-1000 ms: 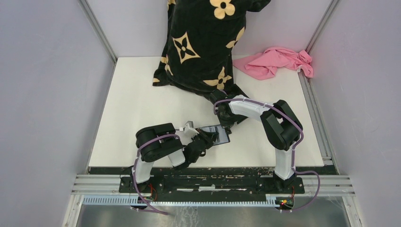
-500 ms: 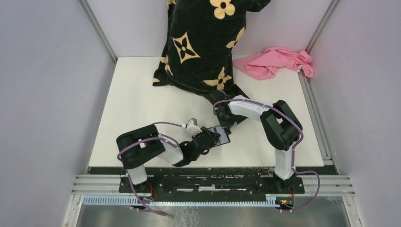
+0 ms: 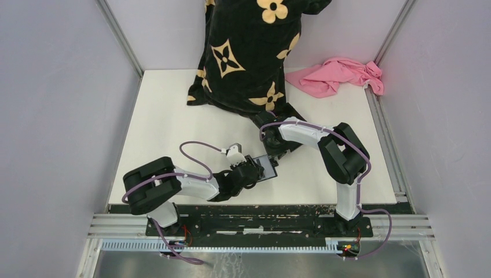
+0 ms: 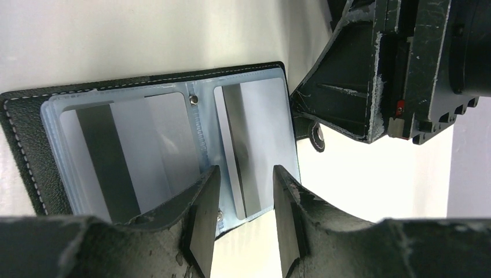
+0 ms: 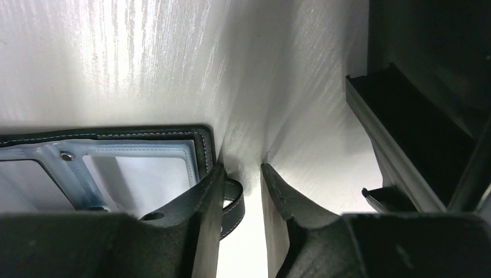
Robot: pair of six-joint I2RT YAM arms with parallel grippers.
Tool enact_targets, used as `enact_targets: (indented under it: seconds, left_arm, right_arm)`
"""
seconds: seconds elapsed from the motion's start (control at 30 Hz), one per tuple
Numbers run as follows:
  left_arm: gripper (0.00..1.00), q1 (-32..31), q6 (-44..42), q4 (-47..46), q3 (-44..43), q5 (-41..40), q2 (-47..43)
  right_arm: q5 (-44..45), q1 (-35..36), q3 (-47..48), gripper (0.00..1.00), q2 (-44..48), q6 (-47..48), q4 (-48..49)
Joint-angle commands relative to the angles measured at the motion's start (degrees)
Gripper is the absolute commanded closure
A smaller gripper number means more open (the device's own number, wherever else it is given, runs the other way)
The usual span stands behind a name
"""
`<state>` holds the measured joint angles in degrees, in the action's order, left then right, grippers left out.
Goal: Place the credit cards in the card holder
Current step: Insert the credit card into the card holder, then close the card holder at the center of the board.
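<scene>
Two pale cards [image 4: 145, 139] lie in clear plastic pockets of the open, black, stitched card holder [image 4: 26, 145], flat on the white table [image 3: 173, 116]. The left gripper [image 4: 246, 176] and right gripper [image 5: 242, 171] have fingers apart, holding nothing.

Top view: you see only a sliver of the holder [image 3: 267, 168]. The left gripper [image 3: 251, 172] and right gripper [image 3: 273, 153] cover the rest, and its contents are too small to tell. The cloth [image 3: 249, 52] is cut by the top edge.

Left wrist: the holder's near edge and the near end of one card [image 4: 145, 150] sit behind the fingers [image 4: 200, 217]. The right gripper is cut by the top and right edges.

Right wrist: the holder runs off the left edge, its strap [image 5: 236, 205] half behind a finger. The dark shape [image 5: 417, 133] at right is cropped; you cannot identify it.
</scene>
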<state>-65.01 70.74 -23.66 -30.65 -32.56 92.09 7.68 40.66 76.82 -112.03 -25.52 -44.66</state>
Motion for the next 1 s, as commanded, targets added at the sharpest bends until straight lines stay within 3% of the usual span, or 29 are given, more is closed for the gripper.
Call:
enact_targets:
  seconds: [0.0,0.4,0.7,0.97]
  left_arm:
    - [0.53,-0.2,-5.7,6.7,-1.6,-2.8,-4.4]
    - [0.43,-0.1,-5.9,19.5,-1.5,-7.9,-17.4]
    - [0.39,-0.1,3.3,28.0,9.5,-7.6,-33.5]
    - [0.38,-0.1,7.5,30.3,14.2,-5.6,-38.0]
  right_arm:
    - [-1.8,0.7,2.4,0.63,0.7,-2.0,1.5]
    - [-1.6,0.8,3.2,0.57,2.2,-2.8,1.5]
    - [-3.2,0.6,3.5,0.51,3.4,-1.9,3.0]
    - [-6.4,0.7,2.4,0.47,4.0,-1.1,5.8]
